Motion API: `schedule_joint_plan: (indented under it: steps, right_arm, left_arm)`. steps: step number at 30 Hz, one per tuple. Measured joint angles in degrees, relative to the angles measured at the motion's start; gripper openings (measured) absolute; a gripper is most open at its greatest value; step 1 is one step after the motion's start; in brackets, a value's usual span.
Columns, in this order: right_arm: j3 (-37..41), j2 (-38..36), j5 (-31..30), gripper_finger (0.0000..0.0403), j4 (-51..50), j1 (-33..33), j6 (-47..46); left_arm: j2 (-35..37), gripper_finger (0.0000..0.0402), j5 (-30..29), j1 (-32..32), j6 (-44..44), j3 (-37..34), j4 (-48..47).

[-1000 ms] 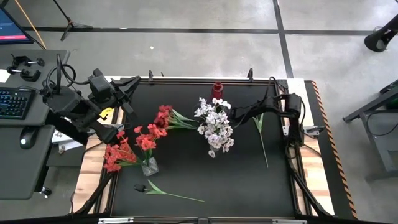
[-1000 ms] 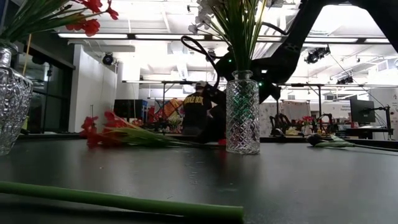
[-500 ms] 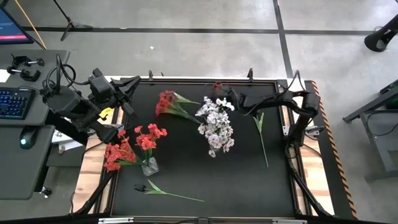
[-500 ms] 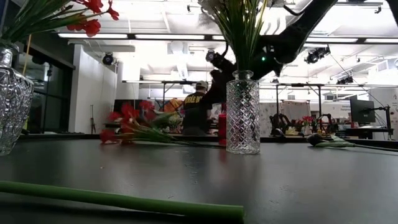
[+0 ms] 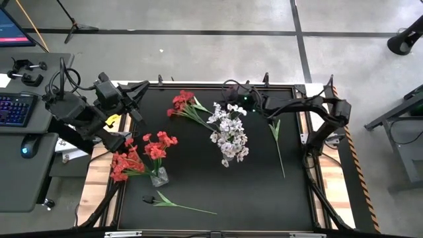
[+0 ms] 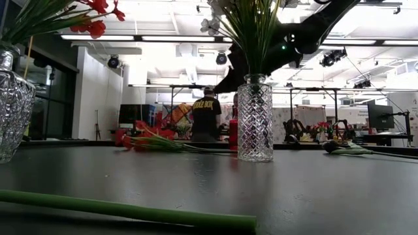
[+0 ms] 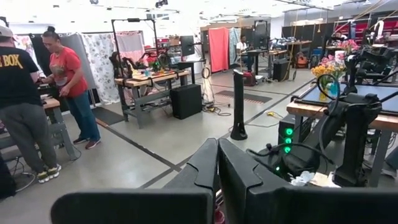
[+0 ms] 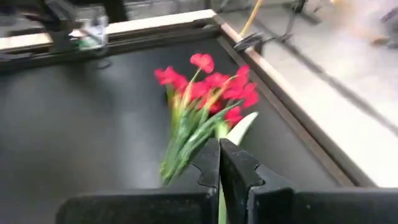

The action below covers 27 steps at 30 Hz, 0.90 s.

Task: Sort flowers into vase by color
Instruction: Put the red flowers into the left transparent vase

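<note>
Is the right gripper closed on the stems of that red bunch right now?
No: in the right wrist view the right gripper has its fingers pressed together above the red flower bunch.

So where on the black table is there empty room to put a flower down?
The biggest bare patch is the near right corner, beside the loose green stem and below the white flowers. Another lies between the red bunch and the red vase flowers. It is crowded at the far edge, where the red bunch lies.
</note>
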<state>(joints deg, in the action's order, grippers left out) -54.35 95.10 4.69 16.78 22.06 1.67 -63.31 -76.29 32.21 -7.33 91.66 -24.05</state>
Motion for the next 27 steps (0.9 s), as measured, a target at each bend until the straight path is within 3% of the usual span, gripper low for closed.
schedule_joint_plan:
  steps: [7, 14, 20, 27]
  right_arm:
    - [0.00, 4.88, 7.93, 0.0027, -0.63, -0.55, -8.09]
    - [0.00, 12.42, 11.83, 0.0149, 1.11, -1.88, -14.14]
    - [0.00, 15.34, 10.57, 0.0247, 2.26, -4.87, -9.32]
    - [0.00, 16.27, 2.59, 0.0274, 2.99, -7.91, -0.16]
  left_arm:
    - [0.00, 0.0000, 0.00, 0.01, 0.19, 0.00, -0.02]
    - [0.00, 0.0000, 0.00, 0.02, 0.21, 0.00, 0.40]
    - [0.00, 0.0000, 0.00, 0.00, 0.21, 0.00, 0.42]
    - [0.00, 0.0000, 0.00, 0.00, 0.22, 0.00, 0.44]
